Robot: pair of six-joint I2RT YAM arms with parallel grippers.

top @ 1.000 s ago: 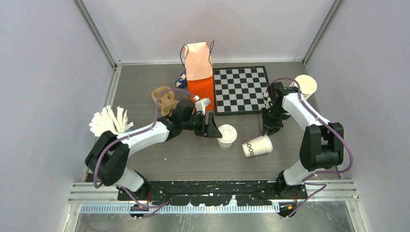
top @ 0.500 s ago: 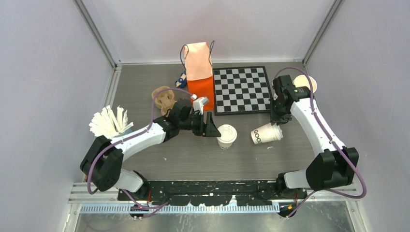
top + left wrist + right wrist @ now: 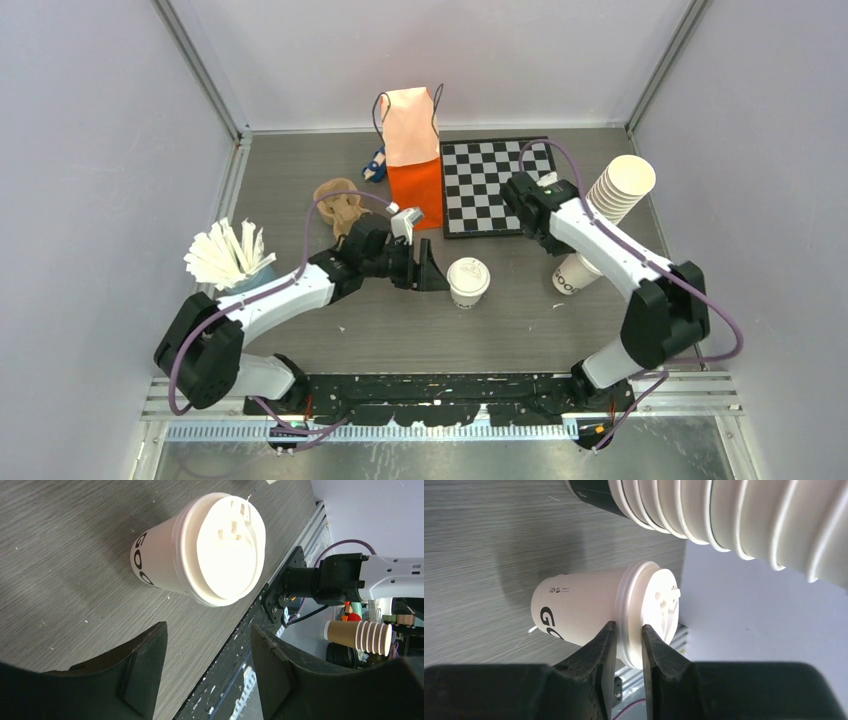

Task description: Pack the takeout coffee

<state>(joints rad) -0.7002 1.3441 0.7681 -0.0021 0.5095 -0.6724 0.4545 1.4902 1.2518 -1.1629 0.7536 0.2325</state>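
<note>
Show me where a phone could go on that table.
Bare surface lies along the near edge of the table, in front of the lidded cup, and in the far left corner beside the orange bag. It is crowded around the bag, chessboard and cup stack.

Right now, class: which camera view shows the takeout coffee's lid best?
The left wrist view: the takeout coffee is large and close, lid facing the camera, its moulded details clear. The right wrist view shows it side-on, the lid nearly edge-on. The top external view shows it small, from above.
</note>
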